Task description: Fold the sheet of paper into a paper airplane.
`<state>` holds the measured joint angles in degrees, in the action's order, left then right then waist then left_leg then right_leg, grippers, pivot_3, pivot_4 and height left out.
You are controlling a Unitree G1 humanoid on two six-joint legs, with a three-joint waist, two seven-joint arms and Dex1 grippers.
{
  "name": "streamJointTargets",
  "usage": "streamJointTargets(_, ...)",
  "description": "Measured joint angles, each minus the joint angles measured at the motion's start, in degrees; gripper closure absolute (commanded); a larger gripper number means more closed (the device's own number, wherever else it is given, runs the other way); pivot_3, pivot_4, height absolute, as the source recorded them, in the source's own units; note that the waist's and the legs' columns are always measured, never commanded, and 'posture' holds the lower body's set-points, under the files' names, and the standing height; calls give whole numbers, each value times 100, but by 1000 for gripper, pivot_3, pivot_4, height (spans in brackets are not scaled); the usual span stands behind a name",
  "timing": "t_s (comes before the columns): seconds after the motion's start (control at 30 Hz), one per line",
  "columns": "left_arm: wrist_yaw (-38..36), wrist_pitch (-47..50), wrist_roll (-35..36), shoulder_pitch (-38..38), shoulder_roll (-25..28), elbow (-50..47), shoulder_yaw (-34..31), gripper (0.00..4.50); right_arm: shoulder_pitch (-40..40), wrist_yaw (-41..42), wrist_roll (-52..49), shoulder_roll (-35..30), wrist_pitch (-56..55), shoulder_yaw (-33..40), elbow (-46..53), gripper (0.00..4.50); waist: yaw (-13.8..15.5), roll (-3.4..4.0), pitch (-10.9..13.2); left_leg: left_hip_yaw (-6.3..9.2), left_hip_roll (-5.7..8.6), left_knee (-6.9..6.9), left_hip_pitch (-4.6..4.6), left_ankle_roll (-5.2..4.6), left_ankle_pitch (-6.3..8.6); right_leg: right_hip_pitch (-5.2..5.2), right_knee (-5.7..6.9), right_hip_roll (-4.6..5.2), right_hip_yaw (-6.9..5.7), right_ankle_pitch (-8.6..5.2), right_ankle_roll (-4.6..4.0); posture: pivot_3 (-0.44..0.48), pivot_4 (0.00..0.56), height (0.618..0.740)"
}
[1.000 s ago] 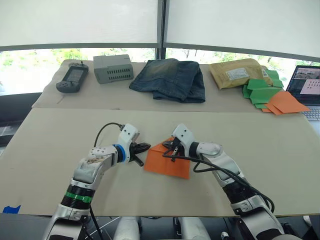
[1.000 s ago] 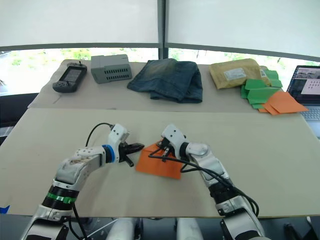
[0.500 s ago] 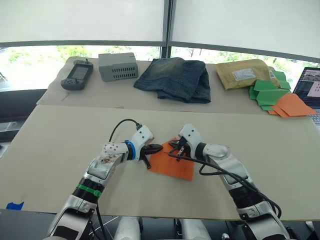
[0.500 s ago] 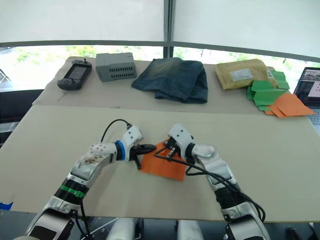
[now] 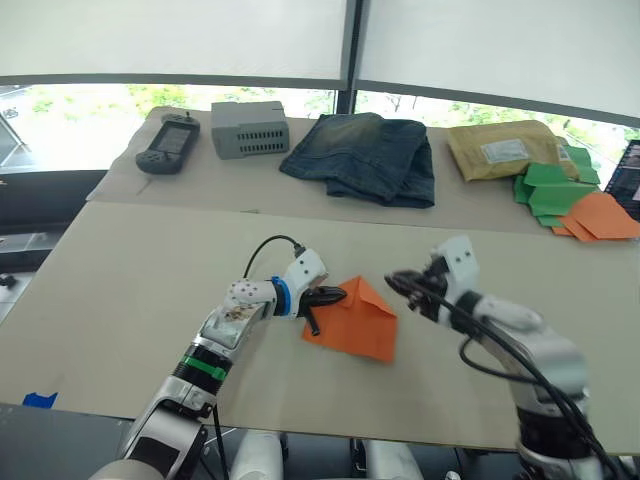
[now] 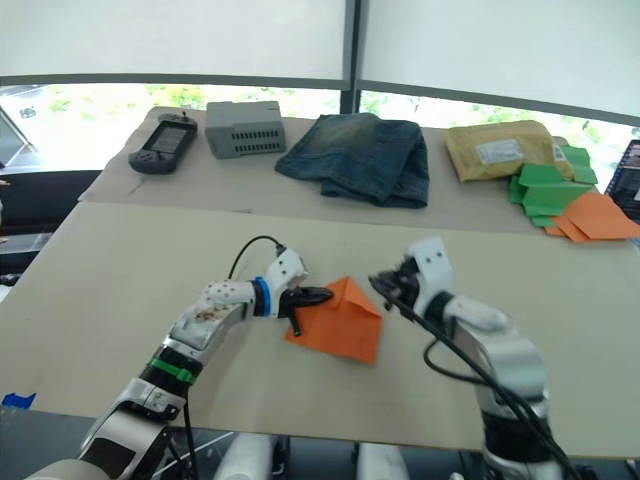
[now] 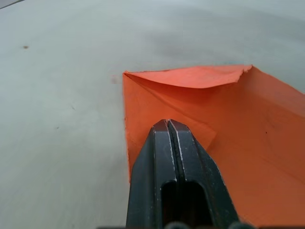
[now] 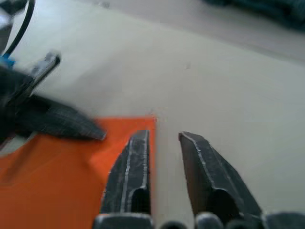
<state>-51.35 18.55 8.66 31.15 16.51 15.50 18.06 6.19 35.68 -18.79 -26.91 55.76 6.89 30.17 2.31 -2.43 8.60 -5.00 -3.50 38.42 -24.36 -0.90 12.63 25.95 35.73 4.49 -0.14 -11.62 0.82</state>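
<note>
— Where is the sheet of paper (image 5: 352,319)?

— Flat on the counter (image 5: 130,290), around the middle of its near half, partly folded, with one corner turned over into a raised flap.

— And the left end effector (image 5: 326,296)?

— Its two black fingers are pressed together with no gap, the tips resting on the sheet's left edge. Whether paper is pinched between them I cannot tell.

— The right end effector (image 5: 399,281)?

— Lifted off the counter just beside the sheet's right edge, fingers a little apart, nothing between them.

— What lies along the far edge?

— A handheld device (image 5: 167,148) at the far left corner, then a grey box (image 5: 250,127), folded jeans (image 5: 366,156), a tan envelope (image 5: 501,150), and green paper pieces (image 5: 554,186) with orange folded pieces (image 5: 602,215) towards the far right.
</note>
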Motion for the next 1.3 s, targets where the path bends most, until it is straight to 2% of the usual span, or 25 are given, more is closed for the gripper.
streamJointTargets(0.03, -4, -11, -2, 21, -15, 41, -2, 4500, -193, 44, 9, -189, -24, 0, 49, 1919, -4, 0, 0, 0, 3, 1, 0, 0, 0, 0, -1, 3, 2, -6, -6, 0, 150, 716)
streamJointTargets(0.1, -8, -72, -24, 45, -48, 126, -4, 4500, -631, 176, 296, -846, -463, -153, 81, 1919, -12, 1, 1, -1, 7, 15, 0, 0, 0, -3, 1, 6, 7, -6, -5, 0, 150, 716)
streamJointTargets(0.17, -25, -105, -33, 48, -65, 173, -5, 4500, -924, 308, 477, -1166, -969, -201, 72, 1919, -25, -1, 2, 2, 3, 30, 3, 0, 0, -8, 2, 2, 7, -4, -2, 0, 150, 716)
streamJointTargets(0.2, -34, -109, -33, 50, -76, 196, -8, 4500, -989, 375, 506, -1208, -1191, -215, 62, 2517, -31, -1, 2, 3, 0, 36, 5, 0, 0, -11, 3, -1, 7, -3, -1, 0, 150, 716)
streamJointTargets(0.4, -102, -119, -44, 54, -121, 231, -1, 4500, -1071, 710, 767, -1631, -2180, -451, -286, 4487, -64, -2, 3, 7, 2, 43, 7, -1, 0, -20, 6, -2, 10, -1, 0, 0, 150, 716)
streamJointTargets(0.83, -56, -92, -84, 1, -108, 124, -9, 4500, 310, 1166, 1762, -1688, -3917, -1609, -1877, 4487, -96, -3, 3, 12, 8, 43, 6, -2, -1, -28, 4, -7, 16, 0, 3, 0, 150, 716)
streamJointTargets(1.03, 25, -71, -92, -44, -84, 76, -18, 4500, 554, 1691, 1551, -1642, -4037, -1661, -2193, 4487, -142, -3, 3, 14, 5, 44, 25, -2, -1, -52, 4, -8, 14, 0, 4, 0, 150, 716)
streamJointTargets(1.3, 116, 38, -149, -115, -72, -76, -46, 4500, 465, 1973, 841, -1082, -4045, -1515, -2460, 4487, -163, -2, 3, 15, 4, 43, 32, -2, -1, -59, 5, -9, 14, 0, 3, 0, 150, 716)
